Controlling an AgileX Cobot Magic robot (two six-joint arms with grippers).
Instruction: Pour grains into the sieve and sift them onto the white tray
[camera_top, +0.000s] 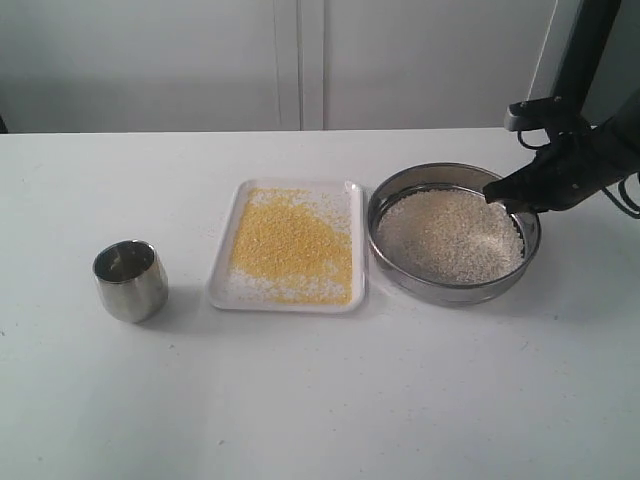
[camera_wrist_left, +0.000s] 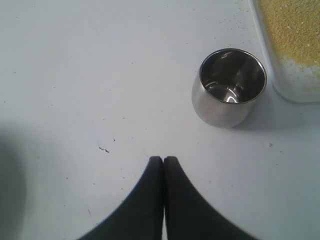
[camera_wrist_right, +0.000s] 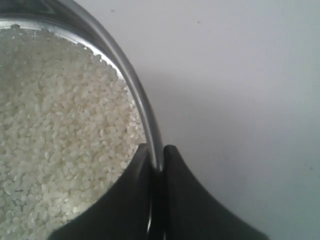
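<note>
The sieve (camera_top: 400, 266) rests on the table right of the white tray (camera_top: 225, 285) and holds off-white rice-like grains (camera_top: 448, 234). Golden-yellow granules (camera_top: 292, 242) cover the tray, with some white grains along its near edge. My right gripper (camera_top: 497, 194) is shut on the sieve's far-right rim; in the right wrist view the steel rim (camera_wrist_right: 141, 102) runs between the two black fingers (camera_wrist_right: 131, 200) of the gripper (camera_wrist_right: 157, 149), one inside over the rice (camera_wrist_right: 60, 130). My left gripper (camera_wrist_left: 163, 160) is shut with nothing in it, hovering near the small steel cup (camera_wrist_left: 227, 87); it does not show in the exterior view.
The small rounded steel cup (camera_top: 130, 280) stands upright with nothing in it, left of the tray. A few stray grains lie on the white table (camera_top: 320, 400) around the tray. The tray's corner (camera_wrist_left: 295, 92) shows in the left wrist view.
</note>
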